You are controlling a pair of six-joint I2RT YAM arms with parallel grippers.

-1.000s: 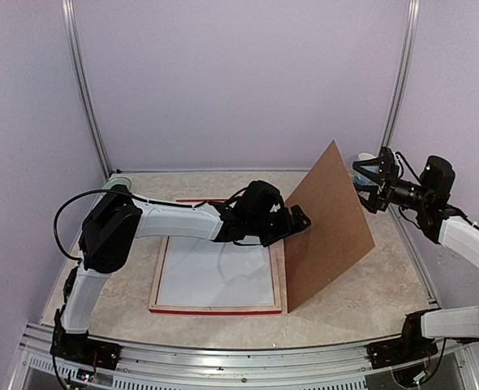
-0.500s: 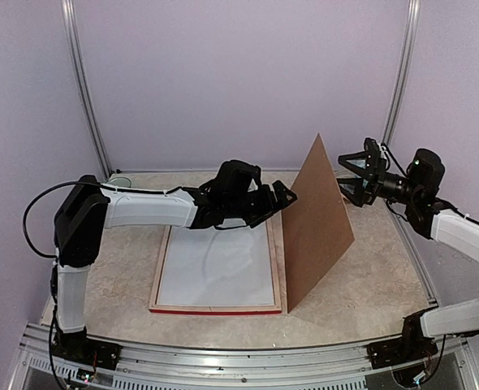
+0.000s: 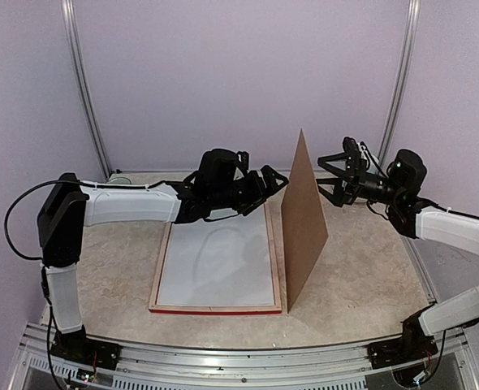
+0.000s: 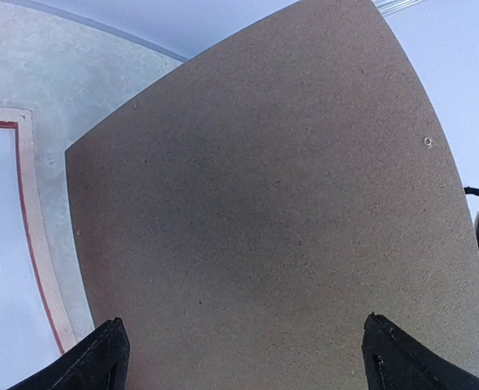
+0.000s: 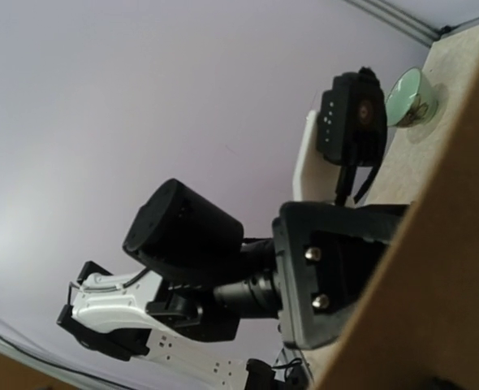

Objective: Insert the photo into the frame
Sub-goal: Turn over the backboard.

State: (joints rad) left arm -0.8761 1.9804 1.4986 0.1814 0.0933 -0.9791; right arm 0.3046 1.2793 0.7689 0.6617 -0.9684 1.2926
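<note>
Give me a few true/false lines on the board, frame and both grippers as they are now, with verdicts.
1. The board stands on edge at the right side of the frame. True.
2. The frame lies flat on the table. True.
3. The right gripper is shut on the board. False: its fingers are spread, and it sits to the right of the board near the top.
4. A cat picture faces up inside the frame. False: only a plain white sheet shows there.
5. The left gripper is open, facing the board. True.
</note>
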